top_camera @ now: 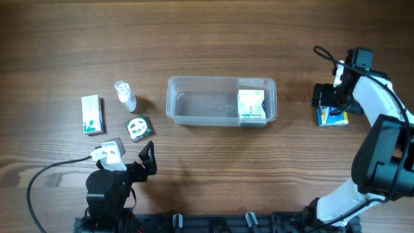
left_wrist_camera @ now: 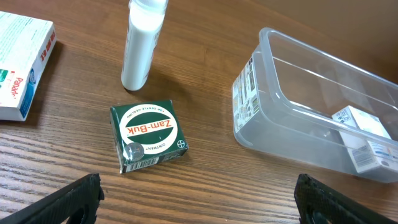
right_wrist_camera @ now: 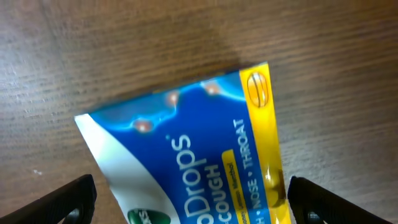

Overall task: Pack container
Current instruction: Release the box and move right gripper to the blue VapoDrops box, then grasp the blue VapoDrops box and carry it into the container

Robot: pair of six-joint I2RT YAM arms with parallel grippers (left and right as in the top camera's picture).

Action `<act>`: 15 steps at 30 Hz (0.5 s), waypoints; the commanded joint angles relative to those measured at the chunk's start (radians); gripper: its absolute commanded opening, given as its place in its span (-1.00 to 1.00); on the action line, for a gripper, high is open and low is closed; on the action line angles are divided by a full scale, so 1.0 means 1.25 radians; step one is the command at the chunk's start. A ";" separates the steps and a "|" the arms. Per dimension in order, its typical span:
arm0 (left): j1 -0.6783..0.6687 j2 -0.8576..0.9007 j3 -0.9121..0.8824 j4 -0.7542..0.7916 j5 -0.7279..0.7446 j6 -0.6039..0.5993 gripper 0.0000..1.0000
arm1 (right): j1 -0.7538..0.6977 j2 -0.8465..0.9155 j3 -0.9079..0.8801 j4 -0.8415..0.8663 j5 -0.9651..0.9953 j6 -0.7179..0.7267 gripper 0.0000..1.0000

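The clear plastic container (top_camera: 194, 98) lies mid-table and holds a small white box (top_camera: 251, 105) at its right end; it also shows in the left wrist view (left_wrist_camera: 273, 106). My left gripper (top_camera: 147, 160) is open and empty, near the table's front left, short of a green Zam-Buk box (left_wrist_camera: 148, 135). My right gripper (right_wrist_camera: 189, 202) is open, its fingers on either side of a blue and yellow cough drops box (right_wrist_camera: 199, 149) that lies on the table at the far right (top_camera: 333, 118).
A small white bottle (top_camera: 125, 96) and a white and green box (top_camera: 92, 114) lie left of the container. The green box (top_camera: 138, 127) sits just in front of the bottle. A cable (top_camera: 45, 175) trails from the left arm.
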 commanded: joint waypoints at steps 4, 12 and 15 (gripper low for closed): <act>0.007 -0.007 -0.003 0.004 0.013 0.004 0.99 | -0.004 0.034 -0.001 0.027 -0.013 0.013 0.99; 0.007 -0.007 -0.003 0.004 0.013 0.004 1.00 | -0.018 0.056 -0.001 0.028 -0.066 0.028 0.66; 0.007 -0.007 -0.003 0.003 0.013 0.004 1.00 | -0.018 0.049 0.001 0.001 -0.109 0.076 0.36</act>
